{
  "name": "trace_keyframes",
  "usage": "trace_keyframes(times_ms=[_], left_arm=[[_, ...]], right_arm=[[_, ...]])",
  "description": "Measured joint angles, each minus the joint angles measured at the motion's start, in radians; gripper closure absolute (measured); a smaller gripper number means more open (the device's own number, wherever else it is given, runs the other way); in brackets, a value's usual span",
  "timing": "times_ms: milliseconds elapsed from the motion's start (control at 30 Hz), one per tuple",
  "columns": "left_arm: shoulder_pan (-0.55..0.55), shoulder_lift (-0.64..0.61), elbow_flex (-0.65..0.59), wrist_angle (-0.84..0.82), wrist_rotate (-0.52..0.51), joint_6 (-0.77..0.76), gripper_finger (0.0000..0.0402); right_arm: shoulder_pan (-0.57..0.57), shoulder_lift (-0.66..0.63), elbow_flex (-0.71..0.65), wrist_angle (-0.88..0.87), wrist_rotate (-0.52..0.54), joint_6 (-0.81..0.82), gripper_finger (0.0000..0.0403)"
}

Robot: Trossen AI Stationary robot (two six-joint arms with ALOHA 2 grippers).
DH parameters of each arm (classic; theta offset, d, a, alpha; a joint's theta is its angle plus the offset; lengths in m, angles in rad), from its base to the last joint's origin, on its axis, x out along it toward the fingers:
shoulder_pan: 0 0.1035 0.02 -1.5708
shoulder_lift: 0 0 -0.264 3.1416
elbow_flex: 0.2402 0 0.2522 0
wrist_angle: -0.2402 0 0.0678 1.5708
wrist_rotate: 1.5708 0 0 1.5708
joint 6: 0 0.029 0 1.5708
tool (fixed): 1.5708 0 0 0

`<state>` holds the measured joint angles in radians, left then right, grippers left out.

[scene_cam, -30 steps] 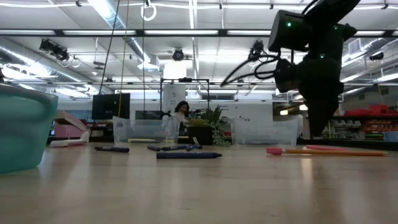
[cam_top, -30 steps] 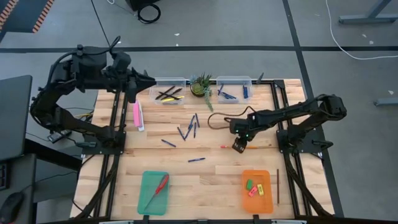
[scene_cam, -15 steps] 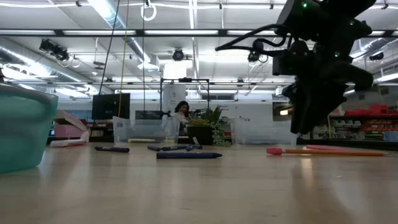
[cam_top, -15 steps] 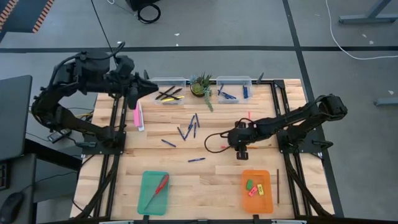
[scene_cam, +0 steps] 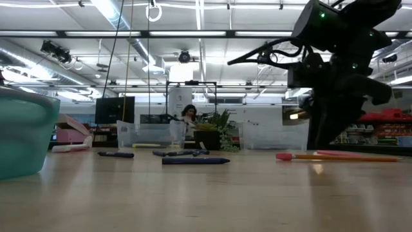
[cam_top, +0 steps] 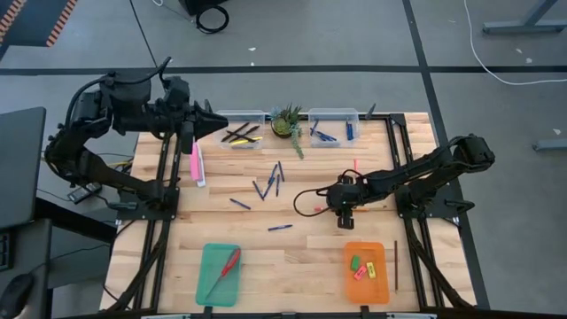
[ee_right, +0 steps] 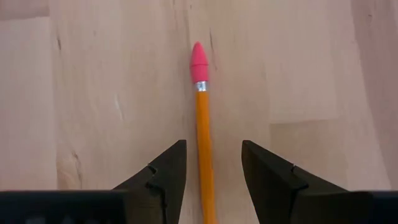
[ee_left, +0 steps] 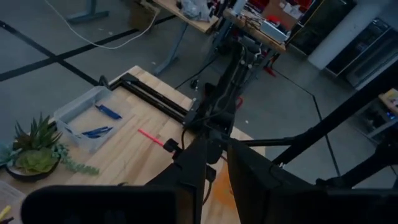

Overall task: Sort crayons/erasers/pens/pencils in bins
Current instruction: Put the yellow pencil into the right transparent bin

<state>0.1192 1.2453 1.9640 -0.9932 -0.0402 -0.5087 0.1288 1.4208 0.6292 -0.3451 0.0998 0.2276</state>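
The right gripper (cam_top: 345,215) hangs low over the table's centre-right, its fingers (ee_right: 163,173) spread to either side of an orange pencil (ee_right: 203,149) without touching it. In the right wrist view the pencil's long axis runs straight out between the two fingers, its pink eraser cap (ee_right: 198,62) pointing away from the wrist – a detail the overhead camera hides under the arm. The low view shows that pencil (scene_cam: 341,156) lying flat on the wood, pink cap toward nine o'clock. No readable writing shows on it.

From above, blue pens (cam_top: 268,184) lie scattered at the table's middle, mostly angled toward twelve to one o'clock. The clear bins (cam_top: 241,119) sit at the twelve o'clock edge; the orange tray (cam_top: 384,283) at five o'clock holds erasers (cam_top: 361,266).

The left gripper (cam_top: 211,124) waits at eleven o'clock – fingers (ee_left: 202,163) nearly together, holding nothing
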Motion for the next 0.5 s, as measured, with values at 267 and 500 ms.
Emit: trace_keyframes(times_ms=[267, 500], left_arm=[[-0.024, 0.016, -0.001, -0.002, 0.000, -0.022, 0.0330], [-0.053, 0.053, 0.000, -0.006, 0.001, -0.033, 0.0334]], right_arm=[[0.012, -0.002, -0.071, 0.006, -0.009, 0.104, 0.0242], [0.011, -0.002, -0.069, 0.002, -0.011, 0.106, 0.0273]])
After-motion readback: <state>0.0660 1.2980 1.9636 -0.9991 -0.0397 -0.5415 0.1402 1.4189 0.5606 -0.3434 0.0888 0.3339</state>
